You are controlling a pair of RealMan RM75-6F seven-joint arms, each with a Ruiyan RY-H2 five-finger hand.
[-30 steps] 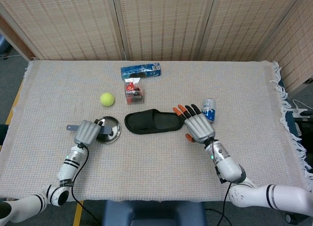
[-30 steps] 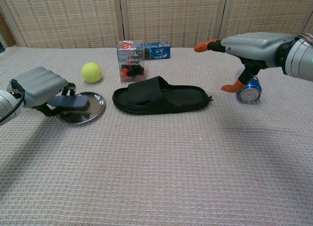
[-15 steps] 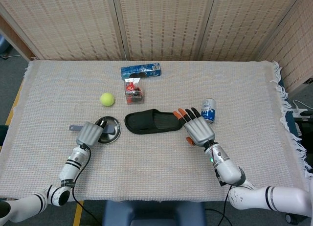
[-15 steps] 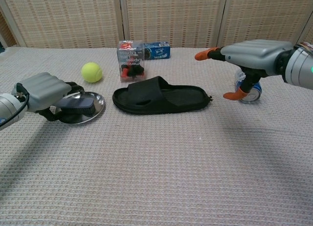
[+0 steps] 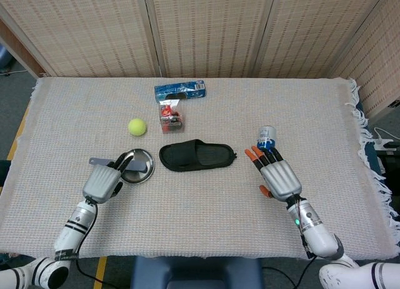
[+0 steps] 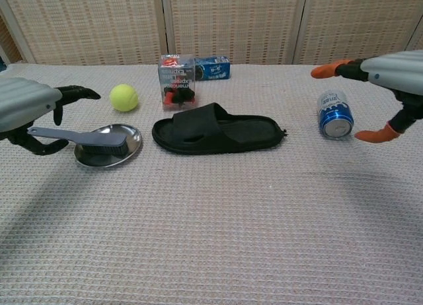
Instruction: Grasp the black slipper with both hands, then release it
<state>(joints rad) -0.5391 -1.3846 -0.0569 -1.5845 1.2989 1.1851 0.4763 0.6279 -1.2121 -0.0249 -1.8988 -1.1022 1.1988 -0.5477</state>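
Both hands wear ribbed silver-grey shells over the back — the left hand [image 5: 102,182] has black fingers, the right hand [image 5: 278,176] black fingers capped with orange tips. Each forearm is white and glossy with black bands at the wrist — a thin black cable runs along it.

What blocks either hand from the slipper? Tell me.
Left hand: the metal dish and brush lie between it and the slipper. Right hand: nothing visible; the can sits off its path.
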